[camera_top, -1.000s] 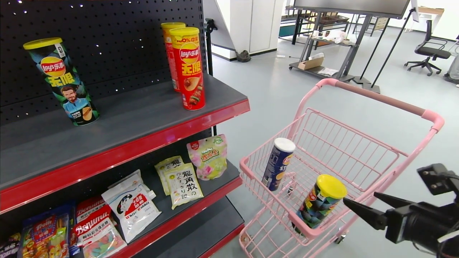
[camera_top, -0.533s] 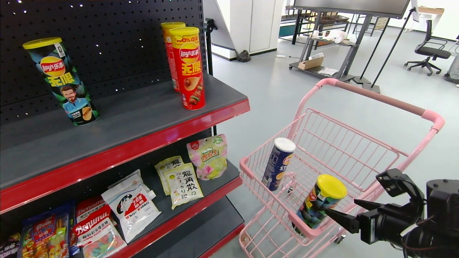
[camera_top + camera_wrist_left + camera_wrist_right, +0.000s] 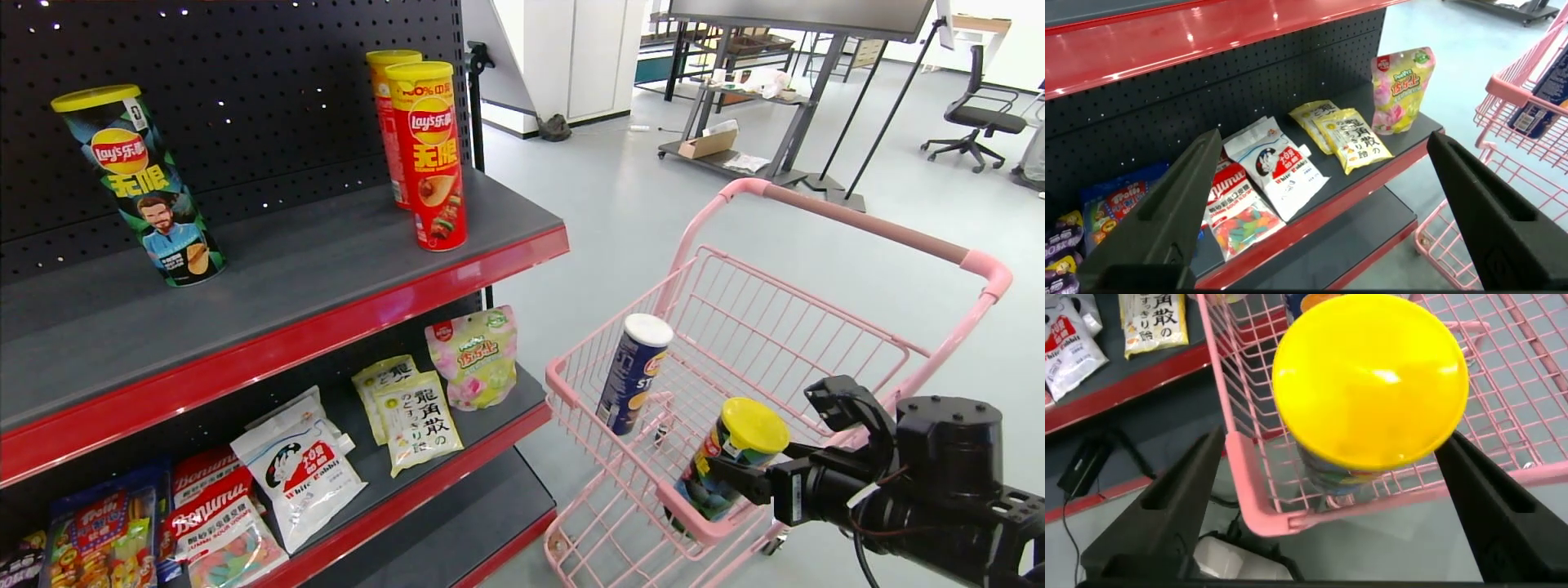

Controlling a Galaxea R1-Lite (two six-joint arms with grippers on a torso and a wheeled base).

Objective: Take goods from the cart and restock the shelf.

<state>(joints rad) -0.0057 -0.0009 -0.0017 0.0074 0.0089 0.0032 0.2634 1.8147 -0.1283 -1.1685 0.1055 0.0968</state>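
The right arm sits low at the near right, forearm about level and pointing left into the pink cart [image 3: 865, 222]. The right gripper [image 3: 1333, 439] is spread wide, one finger on each side of the yellow-lidded can [image 3: 749, 426] leaning in the cart's near corner. The far finger is partly hidden behind it, and contact cannot be made out. A blue can [image 3: 633, 376] leans farther left. The left gripper [image 3: 1324, 139] gapes too, facing snack bags [image 3: 1278, 167] on the lower shelf [image 3: 1323, 233].

cart [image 3: 865, 222]: pink wire, beside the shelf [image 3: 310, 269]
yellow-lidded can [image 3: 729, 467]: green-patterned, tilted in the cart's near corner
blue can [image 3: 633, 376]: white lid, leaning on the cart's wall
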